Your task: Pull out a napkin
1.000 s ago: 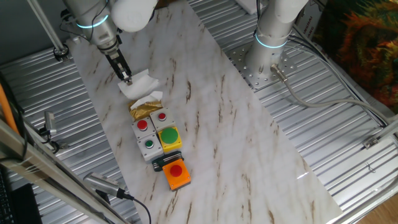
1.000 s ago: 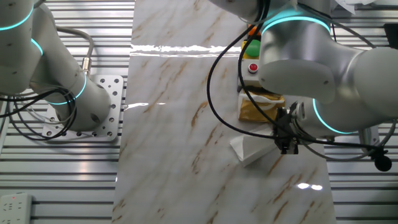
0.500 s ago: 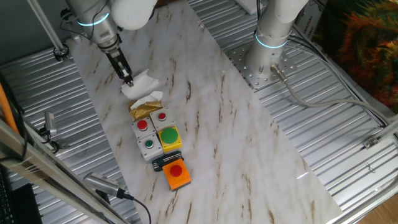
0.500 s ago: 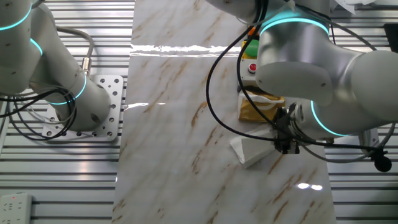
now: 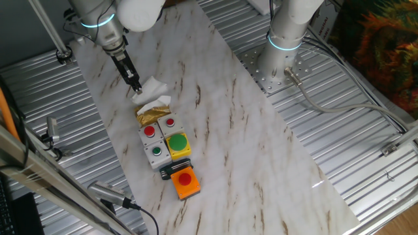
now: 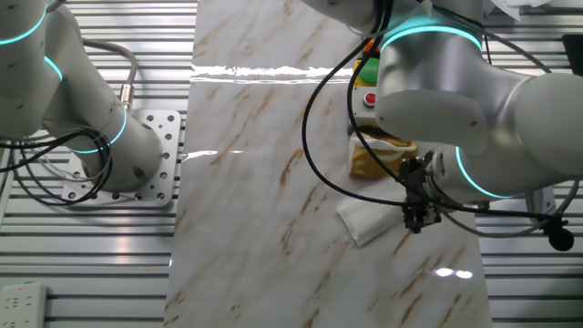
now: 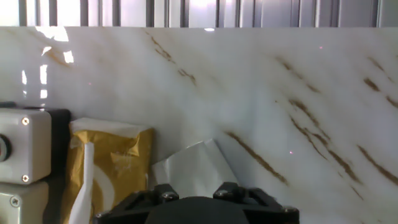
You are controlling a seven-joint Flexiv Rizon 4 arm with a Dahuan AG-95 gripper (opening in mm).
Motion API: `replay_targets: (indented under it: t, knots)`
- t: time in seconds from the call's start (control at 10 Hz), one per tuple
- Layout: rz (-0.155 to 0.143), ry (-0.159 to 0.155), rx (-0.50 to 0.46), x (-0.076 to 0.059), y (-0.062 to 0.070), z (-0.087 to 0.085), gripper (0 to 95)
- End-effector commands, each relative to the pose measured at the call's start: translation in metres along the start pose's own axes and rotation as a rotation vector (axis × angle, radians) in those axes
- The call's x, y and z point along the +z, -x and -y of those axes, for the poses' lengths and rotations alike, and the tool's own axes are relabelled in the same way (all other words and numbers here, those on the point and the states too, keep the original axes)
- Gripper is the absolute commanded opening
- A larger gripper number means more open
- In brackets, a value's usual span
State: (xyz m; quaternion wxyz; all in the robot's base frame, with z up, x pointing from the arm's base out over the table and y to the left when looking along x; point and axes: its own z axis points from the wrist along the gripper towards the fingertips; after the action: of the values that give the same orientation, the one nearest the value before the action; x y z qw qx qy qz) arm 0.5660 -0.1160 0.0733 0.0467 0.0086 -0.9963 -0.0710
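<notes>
Under end effector (image 5: 136, 87) — napkin (image 5: 151, 89)

This looks like a robot lab. A marble table top (image 5: 222, 124) lies on shiny metal rails (image 5: 366, 163) that fill the sides of the picture. A second robot arm (image 5: 287, 32) is bolted down at the upper right. Cables (image 5: 326, 104) run across the rails. Boxes with big red and green buttons (image 5: 163, 140) sit left of the middle.
</notes>
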Motion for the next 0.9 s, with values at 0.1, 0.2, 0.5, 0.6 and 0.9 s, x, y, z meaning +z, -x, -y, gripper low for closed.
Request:
replay_targets:
  t: [0.1, 0.2, 0.5, 0.6, 0.9]
  knots:
    - [-0.011, -0.005, 0.028, -0.008, -0.004, -0.002, 76.0]
    - [-0.014, -0.007, 0.039, -0.011, -0.007, -0.004, 57.0]
    - [-0.015, -0.021, 0.057, -0.018, -0.019, -0.015, 57.0]
    - [-0.014, -0.028, 0.064, -0.018, -0.022, -0.02, 57.0]
    - [-0.013, -0.034, 0.076, -0.017, -0.026, -0.029, 57.0]
